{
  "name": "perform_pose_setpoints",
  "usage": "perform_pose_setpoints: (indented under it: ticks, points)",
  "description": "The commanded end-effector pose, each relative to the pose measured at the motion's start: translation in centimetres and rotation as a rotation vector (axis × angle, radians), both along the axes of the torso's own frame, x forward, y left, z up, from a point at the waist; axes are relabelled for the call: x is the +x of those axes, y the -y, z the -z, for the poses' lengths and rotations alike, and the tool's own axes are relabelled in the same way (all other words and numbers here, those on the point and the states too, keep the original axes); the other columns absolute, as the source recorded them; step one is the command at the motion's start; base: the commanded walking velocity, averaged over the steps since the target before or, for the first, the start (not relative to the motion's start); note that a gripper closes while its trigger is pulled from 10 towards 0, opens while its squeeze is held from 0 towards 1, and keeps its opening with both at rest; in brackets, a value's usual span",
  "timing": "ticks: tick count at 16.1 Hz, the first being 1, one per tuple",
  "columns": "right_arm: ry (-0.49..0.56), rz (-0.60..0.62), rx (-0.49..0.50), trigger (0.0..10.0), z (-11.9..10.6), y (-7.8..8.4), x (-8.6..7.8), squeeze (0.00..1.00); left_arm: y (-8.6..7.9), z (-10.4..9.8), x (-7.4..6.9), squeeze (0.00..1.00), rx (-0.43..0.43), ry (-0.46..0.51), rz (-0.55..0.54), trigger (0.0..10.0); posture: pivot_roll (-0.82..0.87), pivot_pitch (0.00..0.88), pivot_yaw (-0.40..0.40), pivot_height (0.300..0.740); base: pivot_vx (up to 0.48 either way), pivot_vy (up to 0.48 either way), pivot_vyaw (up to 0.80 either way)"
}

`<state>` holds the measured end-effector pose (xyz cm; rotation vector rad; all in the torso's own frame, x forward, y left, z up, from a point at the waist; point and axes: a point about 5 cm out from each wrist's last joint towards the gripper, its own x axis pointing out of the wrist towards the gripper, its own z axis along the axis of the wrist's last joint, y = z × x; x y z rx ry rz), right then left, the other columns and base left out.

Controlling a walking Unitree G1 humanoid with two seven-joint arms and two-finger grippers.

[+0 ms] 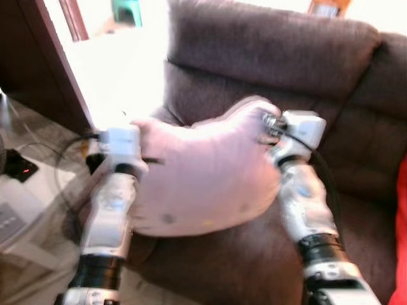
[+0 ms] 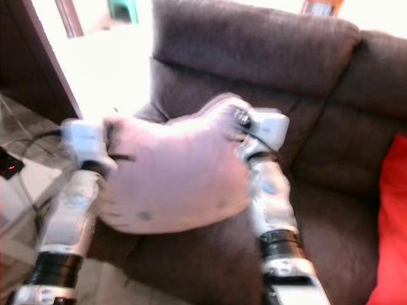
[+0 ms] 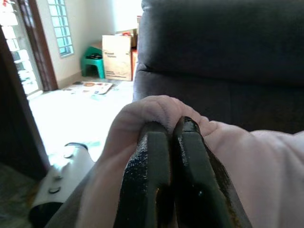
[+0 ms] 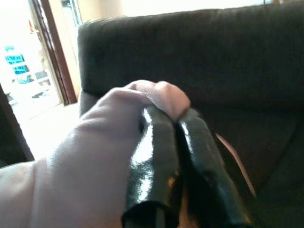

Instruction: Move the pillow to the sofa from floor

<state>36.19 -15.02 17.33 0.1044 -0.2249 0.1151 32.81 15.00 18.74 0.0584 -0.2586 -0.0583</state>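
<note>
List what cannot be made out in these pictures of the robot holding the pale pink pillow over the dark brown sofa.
- Pale pink fabric pillow: underside hidden by its own bulk, eye views; its spots blurred.
- Dark brown upholstered sofa: seat partly hidden behind the pillow.
- Left gripper, right gripper: fingertips buried in fabric.
- Red object: cut by the edge.

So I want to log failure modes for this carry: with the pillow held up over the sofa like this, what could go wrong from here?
1. Each gripper, left and right, pinches only a fold at an edge of the pillow, so the fabric might slip free.
2. The pillow hangs near the sofa seat's front, so released now it could slide back to the floor.
</note>
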Motion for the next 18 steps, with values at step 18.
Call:
perform_pose_setpoints:
  ticks: [18]
  points:
    - [-0.006, -0.066, -0.086, 10.0, -0.7, -1.7, 1.0, 0.0, 0.0, -0.2, 0.8, 0.0, -0.077, -0.03, 0.006, 10.0, 0.13, 0.107, -0.077, 0.74, 0.207, 0.0, 0.0]
